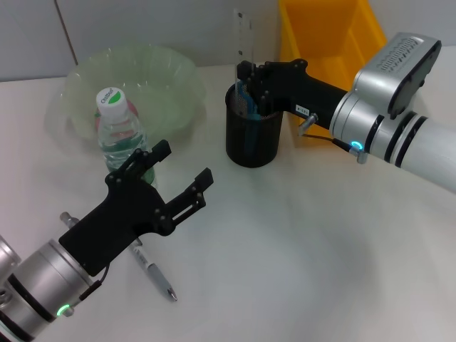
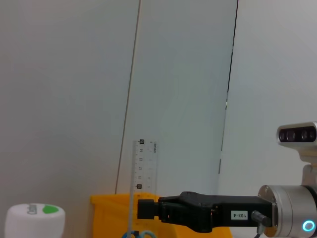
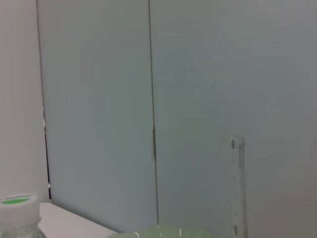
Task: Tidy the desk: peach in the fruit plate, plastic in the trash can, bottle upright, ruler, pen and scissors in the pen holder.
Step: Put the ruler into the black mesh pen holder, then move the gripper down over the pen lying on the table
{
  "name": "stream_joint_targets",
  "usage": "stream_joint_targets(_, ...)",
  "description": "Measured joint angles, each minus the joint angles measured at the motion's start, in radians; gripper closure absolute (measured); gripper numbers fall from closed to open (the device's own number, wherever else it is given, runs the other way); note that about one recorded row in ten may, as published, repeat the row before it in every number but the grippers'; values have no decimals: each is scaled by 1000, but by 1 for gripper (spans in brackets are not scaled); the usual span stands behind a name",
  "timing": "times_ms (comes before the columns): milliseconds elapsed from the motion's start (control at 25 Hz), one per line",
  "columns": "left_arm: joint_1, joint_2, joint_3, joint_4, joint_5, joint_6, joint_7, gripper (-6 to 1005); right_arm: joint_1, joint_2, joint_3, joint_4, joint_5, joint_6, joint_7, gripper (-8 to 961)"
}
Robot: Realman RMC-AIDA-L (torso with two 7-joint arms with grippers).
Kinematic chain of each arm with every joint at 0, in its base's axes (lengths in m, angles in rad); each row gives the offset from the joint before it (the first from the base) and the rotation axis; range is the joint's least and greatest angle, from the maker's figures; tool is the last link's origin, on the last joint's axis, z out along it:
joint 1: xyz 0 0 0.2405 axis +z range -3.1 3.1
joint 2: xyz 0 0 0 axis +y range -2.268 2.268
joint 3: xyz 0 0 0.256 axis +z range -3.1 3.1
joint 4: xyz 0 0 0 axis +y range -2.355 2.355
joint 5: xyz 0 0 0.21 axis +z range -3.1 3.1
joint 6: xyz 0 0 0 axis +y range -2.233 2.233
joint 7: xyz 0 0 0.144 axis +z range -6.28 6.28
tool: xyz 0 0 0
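— See the right hand point(image 1: 246, 75)? It's right over the rim of the black pen holder point(image 1: 253, 139), by the blue-handled scissors point(image 1: 246, 107) sticking out of it. It isn't gripping them, though I can't tell whether it grips the clear ruler or has let go.

— The clear ruler point(image 1: 243, 32) is in the holder too. So that side looks nearly finished, I'd say.

— And the left hand point(image 1: 174, 182) hangs released, fingers spread, above the desk point(image 1: 320, 249), grasping nothing. The pen point(image 1: 153, 274) lies flat just beneath its arm.

— That's what's left, I reckon. The bottle point(image 1: 117, 128) is upright already, beside the fruit plate point(image 1: 132, 85).

— Next the left hand would need to drop low and close across that thin barrel, then carry it to the holder once the right one clears.
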Motion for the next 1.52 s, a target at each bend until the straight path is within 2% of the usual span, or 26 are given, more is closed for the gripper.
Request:
stream_joint_targets(160,2,5,-1,-1,1,3,-3,166,-5,-3,1,-4,-1,-3,28,928)
stream_joint_targets(360,3,8,-2,-1,1,4,-4,166,-14,-3,0,-6,-2,-11,29,725)
stream_joint_targets(480,3,10,-2,-1,1,5,-5,167,-22,-3,1,-7,-1,-30,31,646)
stream_joint_targets(720,2,17,-2,-1,1,11,-17,167,-84,-7,12,-49,6,-182,56,488)
stream_joint_targets(760,2,19,-3,-1,5,13,-21,167,-116,-8,5,-86,4,-246,103,451)
stream_joint_targets(880,2,22,-12,-1,21,17,-35,167,-147,-9,-13,-130,-8,-283,179,338)
stream_joint_targets(960,3,28,-70,-1,115,34,-112,167,-210,-12,-72,-219,-21,-340,299,263)
stream_joint_targets(1000,3,30,-90,-1,148,38,-140,167,-210,-12,-72,-219,-21,-340,299,236)
stream_joint_targets(1120,4,35,-161,1,265,47,-228,168,-289,-14,-153,-326,-25,-398,380,153)
stream_joint_targets(1160,6,38,-196,3,324,53,-267,168,-332,-20,-211,-392,-33,-434,423,126)
stream_joint_targets(1320,7,39,-213,5,352,57,-286,168,-377,-33,-274,-487,-109,-501,504,126)
stream_joint_targets(1360,10,48,-308,12,500,83,-395,168,-389,-39,-275,-554,-211,-553,578,126)
stream_joint_targets(1400,10,52,-358,18,572,96,-448,168,-389,-39,-275,-554,-211,-553,578,126)
stream_joint_targets(1520,10,52,-358,18,572,96,-448,168,-393,-47,-269,-629,-345,-620,669,126)
